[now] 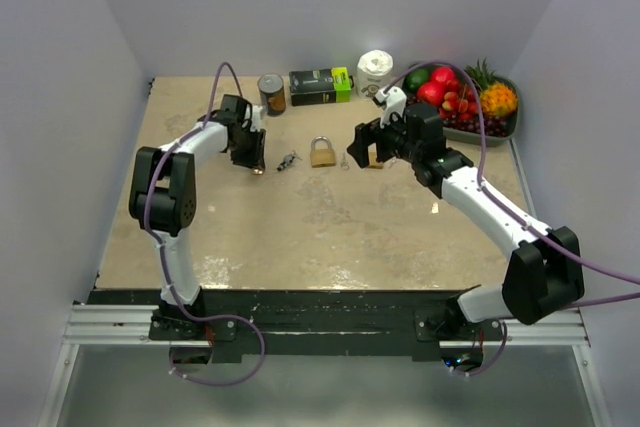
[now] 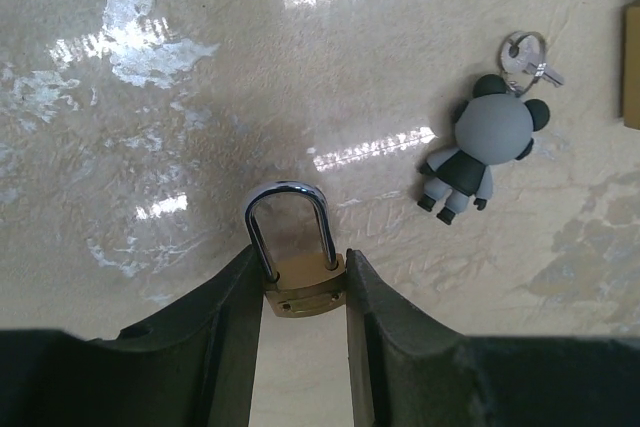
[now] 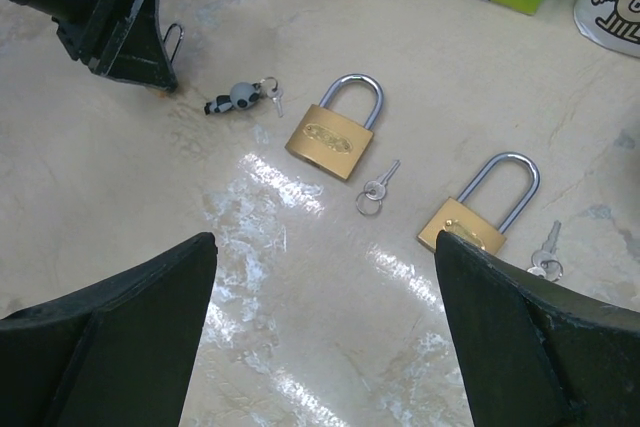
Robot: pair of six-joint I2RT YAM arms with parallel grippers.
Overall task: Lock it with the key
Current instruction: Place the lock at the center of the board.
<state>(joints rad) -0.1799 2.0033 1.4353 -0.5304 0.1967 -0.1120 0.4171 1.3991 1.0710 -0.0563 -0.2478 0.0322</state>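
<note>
The left fingers are part-closed on the brass body of a small lock, its shackle pointing out past their tips. The panda key lies on the surface at the lock's 2 o'clock, apart from it. The right fingers gape wide and hold nothing. Ahead of them a second lock lies at 12 o'clock, a loose key at its 5 o'clock. A third lock lies at 2 o'clock.
</note>
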